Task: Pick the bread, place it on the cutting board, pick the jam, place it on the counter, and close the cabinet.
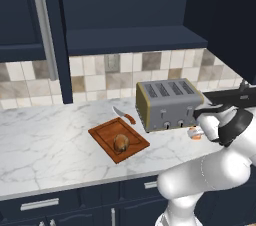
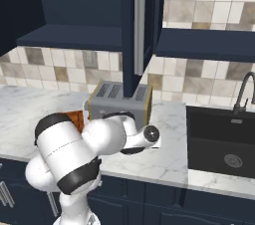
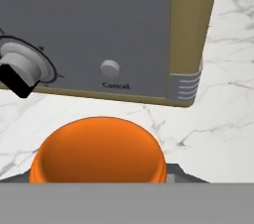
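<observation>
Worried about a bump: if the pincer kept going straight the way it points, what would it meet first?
Most likely the grey metal toaster with tan ends, its front directly beyond the small orange jam pot in the shut pincer; depth is uncertain.

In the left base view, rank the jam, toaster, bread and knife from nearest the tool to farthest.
1. jam, at the tool, right of the toaster.
2. toaster, just beside it.
3. bread, on the cutting board.
4. knife, behind the board; too close to the bread to call.
</observation>
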{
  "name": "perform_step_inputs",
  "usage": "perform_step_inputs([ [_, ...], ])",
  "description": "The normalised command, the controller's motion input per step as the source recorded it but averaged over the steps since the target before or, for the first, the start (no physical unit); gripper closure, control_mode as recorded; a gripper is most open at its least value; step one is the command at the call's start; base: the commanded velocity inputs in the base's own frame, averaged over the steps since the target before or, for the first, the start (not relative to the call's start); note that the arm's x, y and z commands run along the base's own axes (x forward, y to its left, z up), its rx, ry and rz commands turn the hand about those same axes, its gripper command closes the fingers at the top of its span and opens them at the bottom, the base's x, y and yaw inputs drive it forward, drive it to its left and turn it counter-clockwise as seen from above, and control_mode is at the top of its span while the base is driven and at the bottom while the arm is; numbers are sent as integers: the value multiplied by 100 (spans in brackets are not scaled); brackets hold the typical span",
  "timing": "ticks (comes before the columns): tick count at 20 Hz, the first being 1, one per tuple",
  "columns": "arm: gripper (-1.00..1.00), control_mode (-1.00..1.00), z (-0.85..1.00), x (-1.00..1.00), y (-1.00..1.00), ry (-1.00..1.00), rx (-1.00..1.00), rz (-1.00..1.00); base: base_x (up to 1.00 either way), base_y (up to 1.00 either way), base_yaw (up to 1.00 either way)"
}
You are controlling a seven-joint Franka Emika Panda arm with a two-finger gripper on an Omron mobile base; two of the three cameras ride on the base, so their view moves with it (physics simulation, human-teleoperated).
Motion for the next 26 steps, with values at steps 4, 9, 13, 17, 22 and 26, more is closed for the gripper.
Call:
perform_step_inputs([
  [4, 100, -100, -37, 0, 0, -1, -1, 0, 0, 0, 0],
  [9, 100, -100, -11, -9, 0, 0, -1, 0, 0, 0, 0],
  [13, 100, -100, -11, -17, 0, -5, -1, 0, 0, 0, 0],
  [17, 100, -100, -19, -25, 0, -11, -3, 0, 0, 0, 0],
  [22, 100, -100, -21, -22, 0, -13, -4, 0, 0, 0, 0],
  [26, 100, -100, -12, -16, 0, -9, -4, 0, 0, 0, 0],
])
